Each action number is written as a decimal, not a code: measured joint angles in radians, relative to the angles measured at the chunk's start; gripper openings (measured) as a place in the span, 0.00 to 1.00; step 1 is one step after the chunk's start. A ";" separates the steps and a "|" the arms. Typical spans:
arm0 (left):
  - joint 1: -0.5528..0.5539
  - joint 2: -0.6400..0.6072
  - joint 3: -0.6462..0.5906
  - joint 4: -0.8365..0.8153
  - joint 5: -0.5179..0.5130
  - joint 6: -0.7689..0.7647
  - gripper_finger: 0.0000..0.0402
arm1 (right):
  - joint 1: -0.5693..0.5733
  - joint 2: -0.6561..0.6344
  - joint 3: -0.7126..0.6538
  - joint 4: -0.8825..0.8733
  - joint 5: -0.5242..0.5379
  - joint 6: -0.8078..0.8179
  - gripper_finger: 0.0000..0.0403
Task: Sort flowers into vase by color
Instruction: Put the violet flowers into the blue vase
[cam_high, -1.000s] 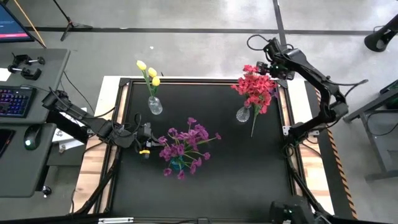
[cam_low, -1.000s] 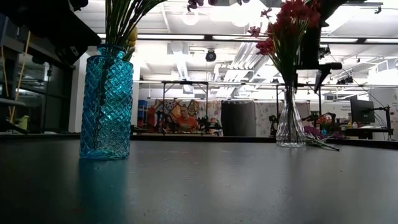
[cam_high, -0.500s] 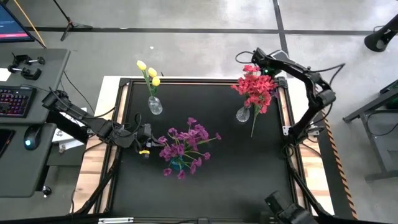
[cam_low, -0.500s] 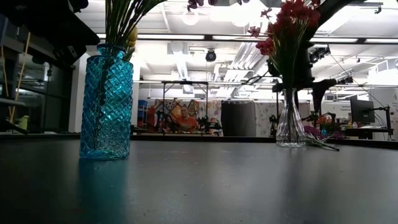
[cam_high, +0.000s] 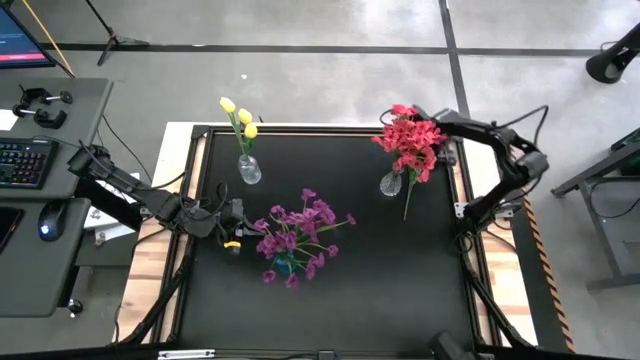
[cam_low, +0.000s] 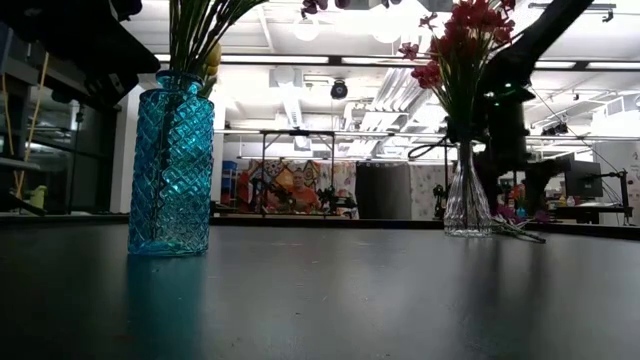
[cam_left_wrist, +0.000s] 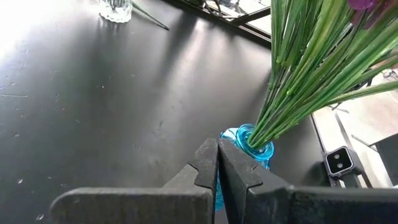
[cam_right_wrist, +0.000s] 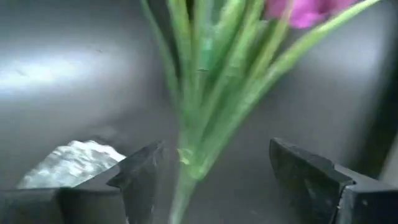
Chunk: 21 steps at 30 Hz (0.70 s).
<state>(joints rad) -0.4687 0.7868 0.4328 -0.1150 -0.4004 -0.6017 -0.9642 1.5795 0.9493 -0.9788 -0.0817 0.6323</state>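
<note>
The right claw (cam_right_wrist: 214, 180), fingers apart, is swinging in around a loose purple flower's green stems beside the clear glass vase (cam_high: 391, 184), probably tidying; left claw (cam_left_wrist: 217, 163) is sitting pinched together by the blue vase (cam_left_wrist: 247, 146).

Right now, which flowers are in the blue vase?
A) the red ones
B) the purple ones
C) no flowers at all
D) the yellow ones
B: seen from above, the purple flowers fan out of the blue vase, while the yellow flowers and red flowers each stand in their own clear glass vase.
</note>
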 joint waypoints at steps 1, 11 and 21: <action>0.000 0.000 0.000 0.000 0.000 -0.001 0.00 | 0.005 -0.019 -0.030 0.049 -0.006 0.027 0.68; 0.000 0.000 0.000 -0.001 0.002 -0.023 0.00 | 0.066 -0.071 -0.178 0.216 0.048 0.164 0.68; 0.000 0.000 0.000 -0.001 0.002 -0.026 0.00 | 0.131 -0.070 -0.205 0.294 0.166 0.258 0.68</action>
<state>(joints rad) -0.4690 0.7868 0.4332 -0.1158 -0.3988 -0.6278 -0.8329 1.5093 0.7444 -0.6853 0.0845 0.8899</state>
